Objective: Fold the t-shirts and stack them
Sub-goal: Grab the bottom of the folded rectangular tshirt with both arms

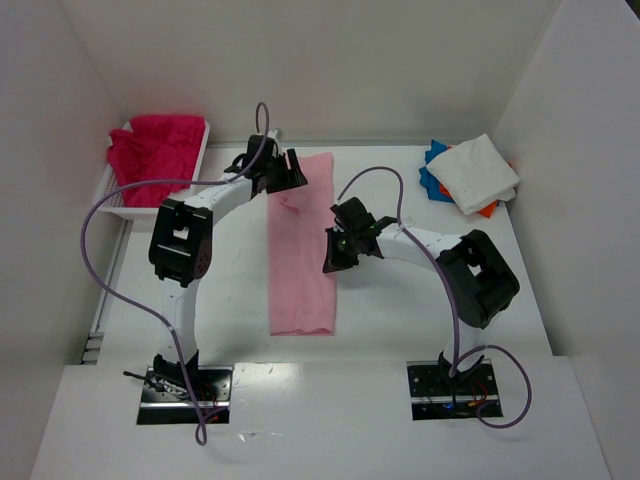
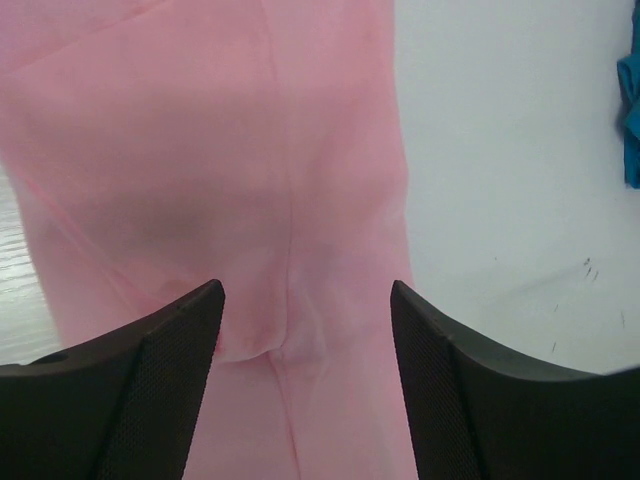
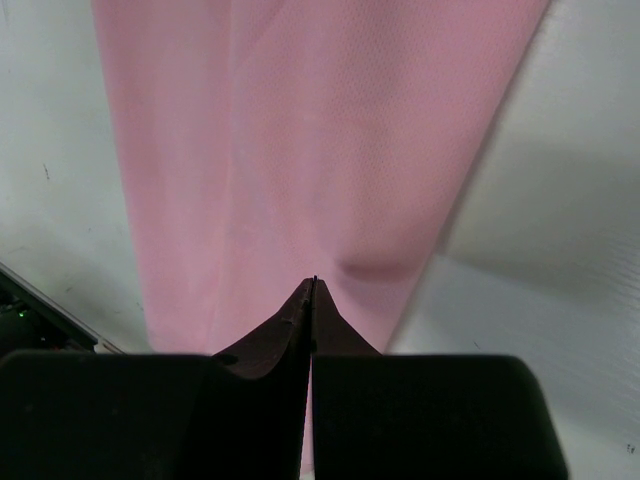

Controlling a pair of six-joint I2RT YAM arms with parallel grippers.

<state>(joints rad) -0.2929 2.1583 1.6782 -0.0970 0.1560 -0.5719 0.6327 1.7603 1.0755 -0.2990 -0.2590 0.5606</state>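
Our left gripper (image 2: 305,300) hangs with its jaws spread wide over the far end of the light pink t-shirt (image 1: 300,270), gripping nothing, pink cloth showing through the gap. Our right gripper (image 3: 312,285) has its jaws pressed together, tip down at the shirt's right edge near its middle; we cannot tell whether any cloth is pinched. The shirt lies as a long narrow strip running near to far down the table (image 1: 400,320), with bare white surface on both sides. Far left, a magenta-red t-shirt (image 1: 155,150) is heaped in the white basket (image 1: 203,150). In the far right corner, a white t-shirt (image 1: 478,172) tops a blue t-shirt (image 1: 432,178) and an orange t-shirt (image 1: 488,209), well apart from both arms. White walls (image 1: 330,70) close in left, right and behind.
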